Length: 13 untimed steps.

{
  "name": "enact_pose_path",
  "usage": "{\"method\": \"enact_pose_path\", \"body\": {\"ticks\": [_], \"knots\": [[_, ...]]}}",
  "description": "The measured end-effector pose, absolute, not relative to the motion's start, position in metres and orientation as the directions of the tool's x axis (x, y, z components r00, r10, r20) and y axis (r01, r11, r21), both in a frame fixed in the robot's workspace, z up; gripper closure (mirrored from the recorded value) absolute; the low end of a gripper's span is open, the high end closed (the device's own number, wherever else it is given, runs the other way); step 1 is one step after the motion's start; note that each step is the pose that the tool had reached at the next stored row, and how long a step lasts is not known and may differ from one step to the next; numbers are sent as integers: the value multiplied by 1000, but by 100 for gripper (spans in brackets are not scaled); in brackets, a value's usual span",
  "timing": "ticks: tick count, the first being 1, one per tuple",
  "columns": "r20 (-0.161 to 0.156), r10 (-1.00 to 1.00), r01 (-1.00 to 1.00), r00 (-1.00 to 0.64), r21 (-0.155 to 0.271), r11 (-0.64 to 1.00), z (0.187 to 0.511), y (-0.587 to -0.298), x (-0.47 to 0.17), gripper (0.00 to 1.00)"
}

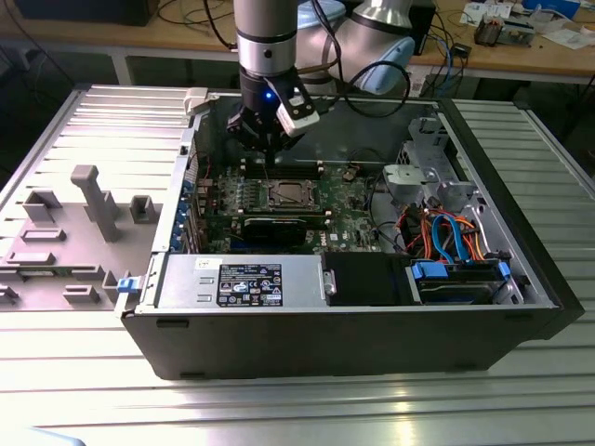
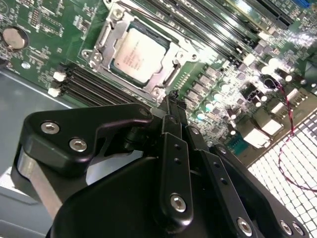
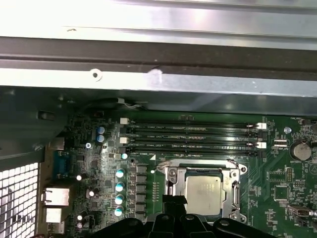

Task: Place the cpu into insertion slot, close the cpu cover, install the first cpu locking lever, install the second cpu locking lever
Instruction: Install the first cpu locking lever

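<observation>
The chip (image 2: 137, 55) sits in the socket (image 2: 91, 55), cover (image 2: 168, 69) down (latched or not, unclear), the empty gripper (image 2: 173, 99) pinched together above

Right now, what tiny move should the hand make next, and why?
Probably ease the shut hand a little closer to the edge of the insertion slot: the cpu already lies inside with the cpu cover down around it, so latching along that edge seems to be what is left.
</observation>
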State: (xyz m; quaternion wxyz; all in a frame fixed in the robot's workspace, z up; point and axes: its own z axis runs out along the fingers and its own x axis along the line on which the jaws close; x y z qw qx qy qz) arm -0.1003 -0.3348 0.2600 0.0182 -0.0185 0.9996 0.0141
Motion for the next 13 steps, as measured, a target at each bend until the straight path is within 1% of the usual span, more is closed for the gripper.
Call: {"method": "enact_pose_path", "body": {"ticks": [4, 13], "knots": [[-37, -38, -39, -999, 29, 999, 259, -335, -118, 89], [-37, -38, -39, -999, 29, 999, 259, -335, -121, 89]]}}
